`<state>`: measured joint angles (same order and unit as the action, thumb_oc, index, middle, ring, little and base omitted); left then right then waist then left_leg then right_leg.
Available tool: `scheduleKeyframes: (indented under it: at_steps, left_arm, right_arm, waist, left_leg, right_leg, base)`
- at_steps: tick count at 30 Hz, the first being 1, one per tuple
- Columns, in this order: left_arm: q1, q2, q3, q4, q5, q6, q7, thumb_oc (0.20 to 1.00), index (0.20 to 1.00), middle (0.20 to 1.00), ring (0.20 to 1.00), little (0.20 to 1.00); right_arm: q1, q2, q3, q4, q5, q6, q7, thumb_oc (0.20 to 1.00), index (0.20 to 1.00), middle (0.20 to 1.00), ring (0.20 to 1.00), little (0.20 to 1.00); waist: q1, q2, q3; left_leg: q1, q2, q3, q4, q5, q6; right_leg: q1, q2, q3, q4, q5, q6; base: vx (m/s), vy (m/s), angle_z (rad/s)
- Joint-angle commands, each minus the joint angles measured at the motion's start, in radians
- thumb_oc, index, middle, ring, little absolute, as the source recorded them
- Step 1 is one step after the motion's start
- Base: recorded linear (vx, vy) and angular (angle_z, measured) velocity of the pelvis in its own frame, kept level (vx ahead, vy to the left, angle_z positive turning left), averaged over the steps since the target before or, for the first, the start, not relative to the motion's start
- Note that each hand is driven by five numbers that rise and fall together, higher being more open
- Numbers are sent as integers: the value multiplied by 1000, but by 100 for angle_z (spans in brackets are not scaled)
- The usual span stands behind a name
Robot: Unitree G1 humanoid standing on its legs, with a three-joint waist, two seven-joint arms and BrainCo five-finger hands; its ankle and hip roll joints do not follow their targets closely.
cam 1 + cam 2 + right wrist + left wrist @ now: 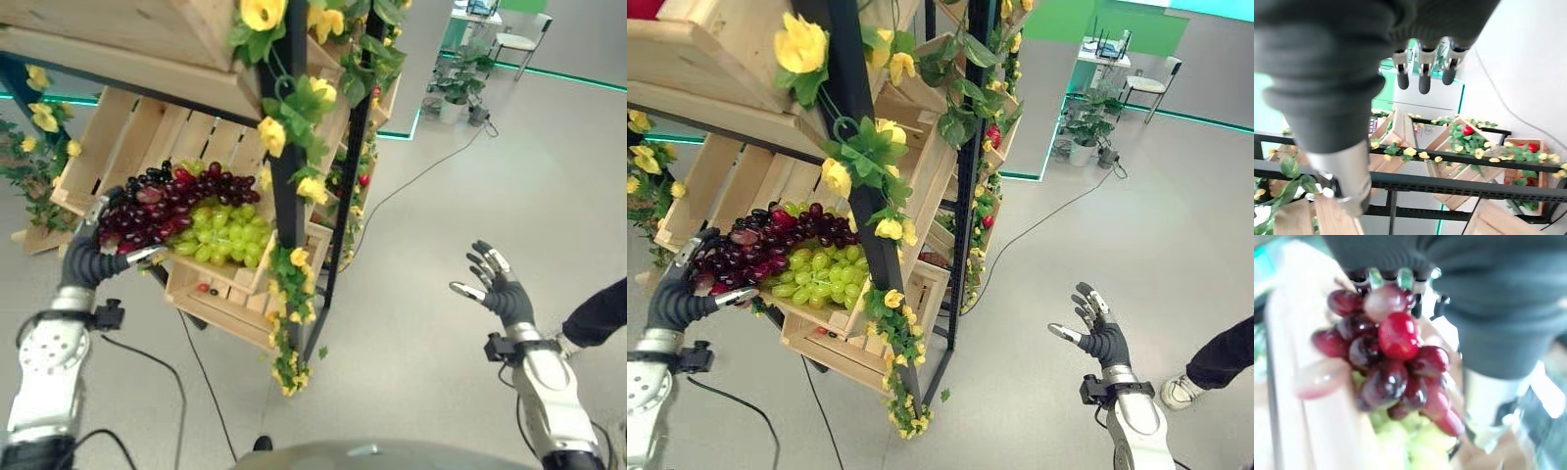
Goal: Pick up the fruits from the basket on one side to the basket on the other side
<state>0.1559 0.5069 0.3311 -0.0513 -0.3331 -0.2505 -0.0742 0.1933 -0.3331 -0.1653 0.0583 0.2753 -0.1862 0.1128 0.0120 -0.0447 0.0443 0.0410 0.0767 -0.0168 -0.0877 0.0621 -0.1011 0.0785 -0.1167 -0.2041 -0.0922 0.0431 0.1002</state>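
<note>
While the right hand is hanging out over the bare floor well apart from the crate, fingers spread and carrying nothing, the left hand is doing all the work at the slanted wooden crate on the black shelf frame. That crate is holding a pile of dark red grapes with green grapes lying just below and toward the frame post. The left hand is sitting right at the crate's lower outer corner, on the red end of the pile, and in its wrist view the fingers are spread open at a red grape bunch that's still lying in the crate, so I'd say it's not yet pinching that bunch. The bunch's long axis is running away from the fingers into the crate. Looks like closing the fingers on the grapes is what's coming, and the left arm is clearly the nearer one.
</note>
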Motion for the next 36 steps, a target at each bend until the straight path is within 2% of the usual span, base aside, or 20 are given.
scheduleKeyframes:
  at_steps: [1, 2, 4, 5, 9, 17, 36]
  left_arm:
    - [-24, -51, -76, -53, -139, -44, -74, 1000, 1000, 1000, 1000, 1000]
    - [-23, -52, -77, -54, -139, -44, -74, 1000, 1000, 1000, 1000, 1000]
    - [-13, -108, -102, -58, -191, -46, -100, 1000, 1000, 1000, 1000, 1000]
    - [-6, -143, -116, -62, -194, -65, -101, 1000, 1000, 1000, 1000, 1000]
    - [29, -188, -139, -43, -240, -70, -124, 1000, 1000, 1000, 1000, 1000]
    - [92, -186, -183, -32, -222, -67, -154, 1000, 1000, 1000, 1000, 1000]
    - [60, -147, -181, -105, -107, -130, -82, 1000, 1000, 1000, 1000, 1000]
  right_arm:
    - [-73, -3, -41, -66, -3, -57, -24, 1000, 1000, 1000, 1000, 1000]
    - [-73, -4, -41, -66, -3, -57, -24, 1000, 1000, 1000, 1000, 1000]
    - [-73, 3, -40, -62, -3, -63, -28, 1000, 1000, 1000, 1000, 1000]
    - [-75, 14, -38, -57, -2, -71, -38, 1000, 1000, 1000, 1000, 1000]
    - [-70, 21, -48, -55, -8, -85, -50, 1000, 1000, 1000, 1000, 1000]
    - [-74, 28, -71, -52, -15, -97, -78, 1000, 1000, 1000, 1000, 1000]
    - [-60, 29, -60, -60, -17, -102, -89, 1000, 1000, 1000, 1000, 1000]
  waist:
    - [-20, -10, 2]
    - [-21, -9, 1]
    - [-20, -12, 0]
    - [-17, -17, 1]
    - [-11, -19, 6]
    - [3, -21, 11]
    - [-6, -24, 1]
  left_leg:
    - [-4, -42, -34, 78, -133, 63]
    - [-4, -42, -34, 78, -133, 63]
    - [-8, -43, -37, 83, -134, 63]
    - [-11, -43, -40, 87, -135, 63]
    - [-25, -43, -46, 104, -137, 62]
    - [-40, -51, -45, 145, -155, 66]
    - [-26, -47, -33, 97, -138, 68]
  right_leg:
    - [31, -35, -33, 100, -135, 38]
    - [31, -35, -33, 100, -135, 38]
    - [33, -35, -36, 100, -137, 37]
    - [33, -34, -40, 101, -139, 35]
    - [28, -34, -43, 114, -144, 32]
    - [26, -39, -44, 117, -139, 38]
    - [17, -40, -30, 94, -123, 39]
  base:
    - [-24, -10, 3]
    - [-14, -8, 10]
    - [-20, -27, 14]
    - [-30, -41, 7]
    - [-27, -22, 5]
    - [-12, 2, 1]
    - [0, -2, 0]
